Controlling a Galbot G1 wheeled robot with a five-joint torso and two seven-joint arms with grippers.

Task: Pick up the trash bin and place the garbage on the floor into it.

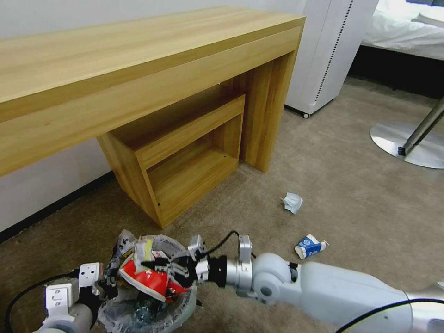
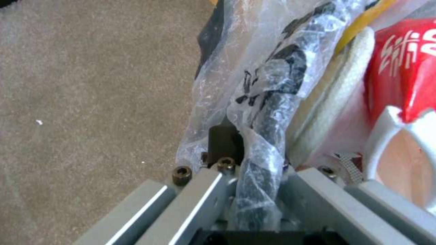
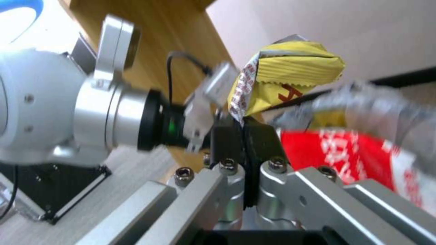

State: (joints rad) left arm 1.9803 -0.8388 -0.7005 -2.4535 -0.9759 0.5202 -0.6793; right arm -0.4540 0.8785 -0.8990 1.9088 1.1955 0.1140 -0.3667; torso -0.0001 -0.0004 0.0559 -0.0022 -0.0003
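Observation:
The trash bin (image 1: 169, 241), lined with a crinkled clear bag, sits low in front of me, holding a red wrapper (image 1: 148, 277) and other litter. My left gripper (image 1: 108, 277) is shut on the bag-covered rim (image 2: 268, 136), beside a white slipper (image 2: 345, 95) and the red wrapper (image 2: 404, 68). My right gripper (image 1: 155, 266) reaches over the bin's mouth, shut on a yellow wrapper (image 3: 291, 75) just above the red wrapper (image 3: 345, 153). On the floor (image 1: 360, 194) to the right lie crumpled white paper (image 1: 292, 202) and a blue-white carton (image 1: 310, 246).
A long wooden desk (image 1: 138, 69) stands behind, with a low open shelf unit (image 1: 185, 152) under it. At the back right are a white appliance on wheels (image 1: 328, 46), a round metal stand base (image 1: 407, 143) and a bed (image 1: 407, 27).

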